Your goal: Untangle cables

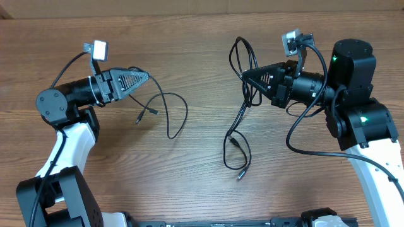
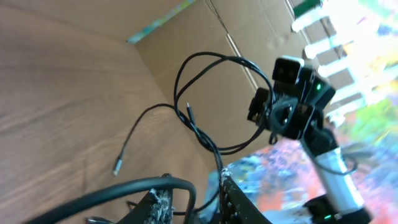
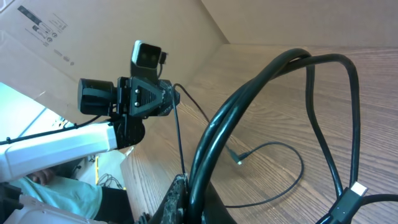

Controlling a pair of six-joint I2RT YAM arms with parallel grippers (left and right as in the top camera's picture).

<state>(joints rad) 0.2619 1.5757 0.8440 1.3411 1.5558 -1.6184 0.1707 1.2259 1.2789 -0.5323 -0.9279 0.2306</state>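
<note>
Above the tabletop (image 1: 189, 183), my right end effector (image 1: 245, 76) pinches looped cables (image 3: 211, 134); I cannot tell if my left end effector (image 1: 148, 75) grips. A hard tug could knot them.

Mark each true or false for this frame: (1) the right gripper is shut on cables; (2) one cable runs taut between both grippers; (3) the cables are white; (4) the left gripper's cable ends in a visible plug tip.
1. True: the right gripper is shut on a cable bundle.
2. False: the left gripper holds its own left cable, with bare table between it and the bundle.
3. False: they are black.
4. True: a plug tip shows below the left gripper.
</note>
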